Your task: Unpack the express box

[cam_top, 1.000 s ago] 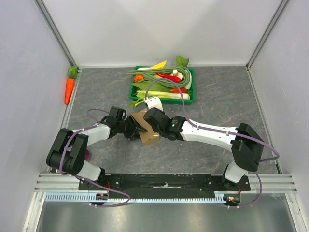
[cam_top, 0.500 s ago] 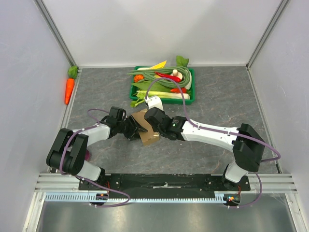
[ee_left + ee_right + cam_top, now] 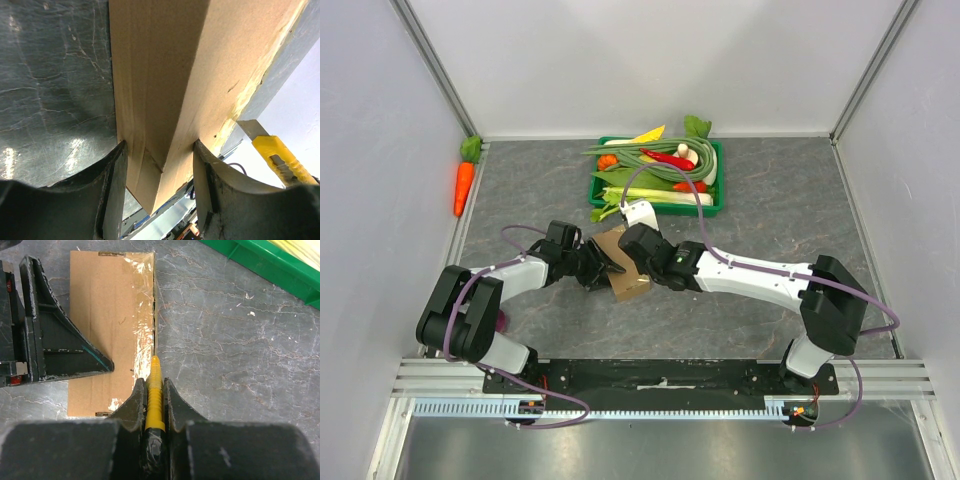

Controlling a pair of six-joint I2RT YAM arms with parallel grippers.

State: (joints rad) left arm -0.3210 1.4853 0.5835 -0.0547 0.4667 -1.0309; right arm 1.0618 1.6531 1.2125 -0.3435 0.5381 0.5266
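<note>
The express box [image 3: 623,268] is pinched between the two fingers [image 3: 112,190] of the left gripper [image 3: 592,270], one finger pressed against each of two opposite faces. In the left wrist view the carton is seen running straight away from the fingertips. Whether it is rested on the grey table [image 3: 770,210] or held just above it cannot be told. The right gripper [image 3: 635,252] is closed on a yellow utility knife [image 3: 155,400]. The knife's handle is clamped between the two fingers [image 3: 131,405], and its front end is projected just past the fingertips. The tip is laid at the taped edge of the box, directly ahead of the right fingertips; whether the blade is sunk into the cardboard cannot be told. To the left of the right fingers, one left finger is seen as a black wedge lying across the box face. A green tray [image 3: 715,208] of vegetables is seen well beyond the right fingertips, apart from the box.
</note>
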